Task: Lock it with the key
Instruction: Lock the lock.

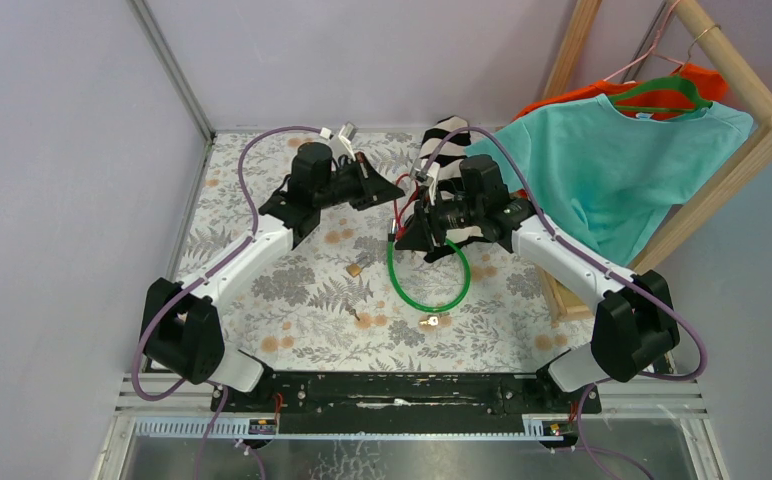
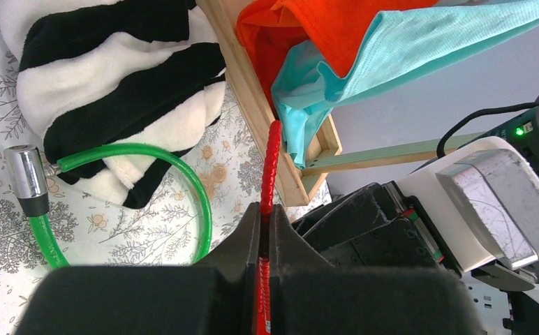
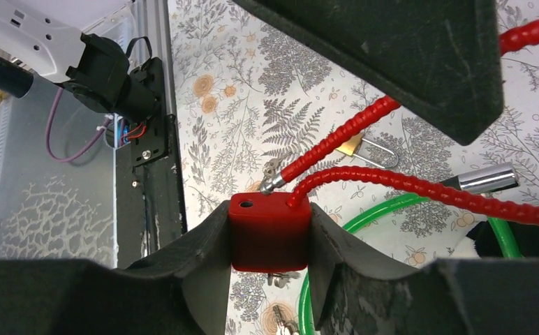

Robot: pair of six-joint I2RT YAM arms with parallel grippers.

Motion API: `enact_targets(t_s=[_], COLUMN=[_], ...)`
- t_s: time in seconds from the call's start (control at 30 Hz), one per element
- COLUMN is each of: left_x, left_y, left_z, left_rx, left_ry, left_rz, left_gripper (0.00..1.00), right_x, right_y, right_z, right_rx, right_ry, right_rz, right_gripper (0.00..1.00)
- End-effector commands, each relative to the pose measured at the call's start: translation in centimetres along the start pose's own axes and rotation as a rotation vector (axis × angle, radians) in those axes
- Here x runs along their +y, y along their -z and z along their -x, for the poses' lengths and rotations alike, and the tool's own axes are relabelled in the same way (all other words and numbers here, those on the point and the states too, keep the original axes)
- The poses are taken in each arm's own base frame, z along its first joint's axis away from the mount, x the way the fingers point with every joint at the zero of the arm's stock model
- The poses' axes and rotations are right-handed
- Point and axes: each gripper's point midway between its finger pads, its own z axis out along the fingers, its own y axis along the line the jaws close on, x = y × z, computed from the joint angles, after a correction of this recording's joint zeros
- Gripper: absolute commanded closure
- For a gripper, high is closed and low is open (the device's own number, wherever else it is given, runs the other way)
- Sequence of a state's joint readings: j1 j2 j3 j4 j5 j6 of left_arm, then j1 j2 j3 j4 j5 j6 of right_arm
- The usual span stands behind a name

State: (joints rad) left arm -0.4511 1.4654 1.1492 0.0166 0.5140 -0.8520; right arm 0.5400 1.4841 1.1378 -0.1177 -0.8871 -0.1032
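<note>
Overhead, a table (image 1: 292, 310) covered in a fern-print cloth fills the workspace. A wooden clothes rack (image 1: 574, 45) stands along its right side. A teal shirt (image 1: 602, 170) hangs from it, with an orange shirt (image 2: 336, 28) behind. A black-and-white striped fleece (image 2: 113, 84) lies bunched on the cloth at the foot of the rack.

Both arms reach to the middle of the table and meet over a green cable lock (image 2: 134, 149). It lies in an open loop, its chrome end (image 2: 26, 173) just beside the fleece.

The red cable lock (image 3: 270, 234) is held up off the cloth between the two arms. The right gripper (image 3: 270, 216) has its jaws partly spread and clamped on both sides of the block-shaped red lock body. The left gripper (image 2: 267, 223) is pinched fully together on the ribbed red cable (image 2: 272, 160), which runs up out of its fingers. The cable's metal tip (image 3: 274, 183) sits just beside the hole in the top of the lock body and is not pushed in.

A brass padlock (image 1: 355, 268) rests on the cloth left of the green loop. One loose key (image 1: 365, 320) lies nearer the arm bases. A second key (image 1: 430, 321) sits against the near outer edge of the green loop. Neither key is in a gripper.
</note>
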Motion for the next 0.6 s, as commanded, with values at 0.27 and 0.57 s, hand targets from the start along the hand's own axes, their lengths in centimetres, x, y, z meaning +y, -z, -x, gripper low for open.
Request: enact_targets(t_s=[0.27,0.57], left_x=[-0.4,-0.7], left_y=[-0.5,-0.1], left_z=[-2.5,-2.9], left_rx=[0.037,0.044], left_ry=[0.020,0.036], left_rz=[-0.041,-0.059], left_gripper=[1.00,1.00], right_x=[2.6,1.1], right_y=[-0.2,0.0], right_z=[4.5,4.6], right_rx=[-0.128,-0.140], right_ry=[0.128,0.105], right_rz=[0.095,0.017], right_gripper=[1.00,1.00])
